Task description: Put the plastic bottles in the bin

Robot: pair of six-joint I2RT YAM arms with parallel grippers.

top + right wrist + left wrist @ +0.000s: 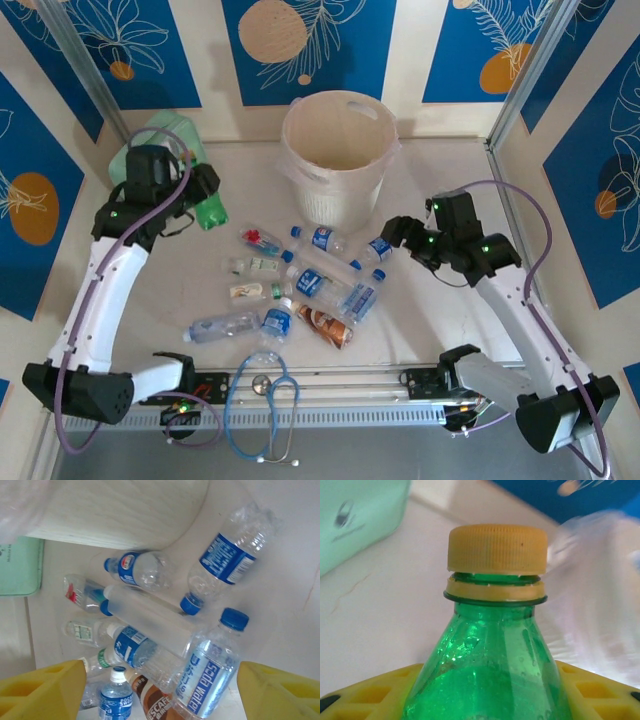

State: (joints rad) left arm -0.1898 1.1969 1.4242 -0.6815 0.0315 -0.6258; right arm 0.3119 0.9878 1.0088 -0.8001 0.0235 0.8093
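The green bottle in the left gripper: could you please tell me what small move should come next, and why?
Probably swing it to the right, over the open mouth of the bin, before letting go. The left gripper is shut on the green bottle, and in the top view the bottle is to the left of the bin, not above its opening.

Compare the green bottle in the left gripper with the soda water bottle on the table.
The green bottle is green plastic with a yellow cap; the soda water bottle is clear with a blue cap and blue label. The green bottle is held in the left gripper; the soda water bottle lies loose on the table. Both are capped.
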